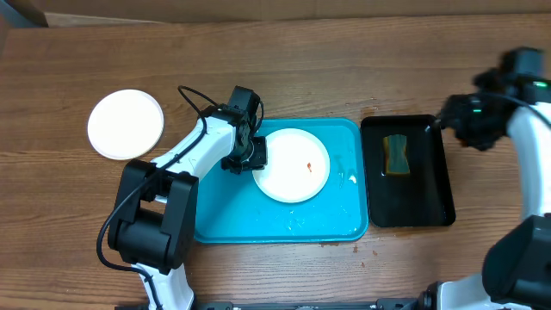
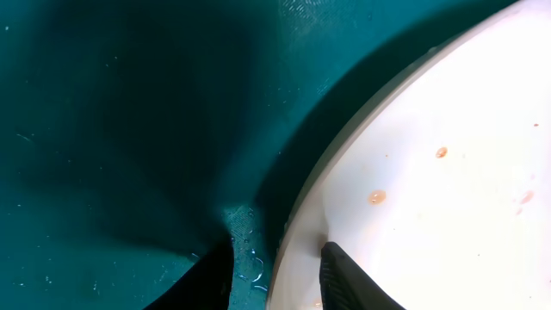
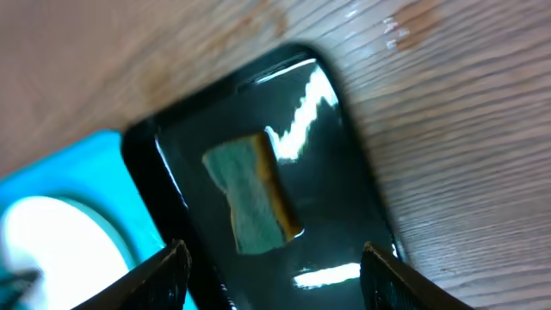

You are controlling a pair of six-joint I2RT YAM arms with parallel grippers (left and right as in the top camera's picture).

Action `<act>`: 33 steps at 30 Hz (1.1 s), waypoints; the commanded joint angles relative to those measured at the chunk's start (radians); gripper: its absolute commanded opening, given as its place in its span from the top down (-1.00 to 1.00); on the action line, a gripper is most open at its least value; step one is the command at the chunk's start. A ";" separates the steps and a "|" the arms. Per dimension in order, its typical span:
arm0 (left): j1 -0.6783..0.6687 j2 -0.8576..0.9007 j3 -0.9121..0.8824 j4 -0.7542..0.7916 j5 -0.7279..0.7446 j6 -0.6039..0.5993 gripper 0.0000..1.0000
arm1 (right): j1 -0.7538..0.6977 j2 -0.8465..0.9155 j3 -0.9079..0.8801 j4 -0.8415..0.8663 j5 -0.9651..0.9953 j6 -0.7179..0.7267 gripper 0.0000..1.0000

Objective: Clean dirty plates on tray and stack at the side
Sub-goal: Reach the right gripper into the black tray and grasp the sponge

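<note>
White plate (image 1: 294,165) on turquoise tray (image 1: 258,220) | left jaws straddle rim

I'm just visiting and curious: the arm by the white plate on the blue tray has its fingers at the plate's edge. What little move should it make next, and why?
Probably close the left gripper on the plate rim. Its open fingers straddle that edge, one over the tray and one over the plate, and the orange smears show the plate needs cleaning.
</note>
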State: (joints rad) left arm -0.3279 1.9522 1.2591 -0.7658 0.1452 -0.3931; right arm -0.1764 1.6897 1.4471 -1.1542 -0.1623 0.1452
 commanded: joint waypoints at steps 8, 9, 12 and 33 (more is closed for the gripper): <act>-0.008 0.006 -0.013 0.000 -0.021 -0.008 0.26 | 0.178 0.025 -0.233 0.206 0.169 -0.016 -0.33; -0.008 0.006 -0.013 0.000 -0.021 -0.008 0.25 | 0.182 0.025 -0.257 0.242 0.169 -0.016 -0.34; -0.008 0.006 -0.013 0.000 -0.021 -0.008 0.24 | 0.182 0.025 -0.327 0.335 0.169 -0.016 -0.34; -0.008 0.006 -0.013 -0.001 -0.021 -0.007 0.18 | 0.182 0.027 -0.558 0.618 0.116 -0.023 -0.04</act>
State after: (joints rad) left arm -0.3279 1.9522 1.2591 -0.7654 0.1455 -0.3931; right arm 0.0048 1.7123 0.9077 -0.5350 -0.0486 0.1246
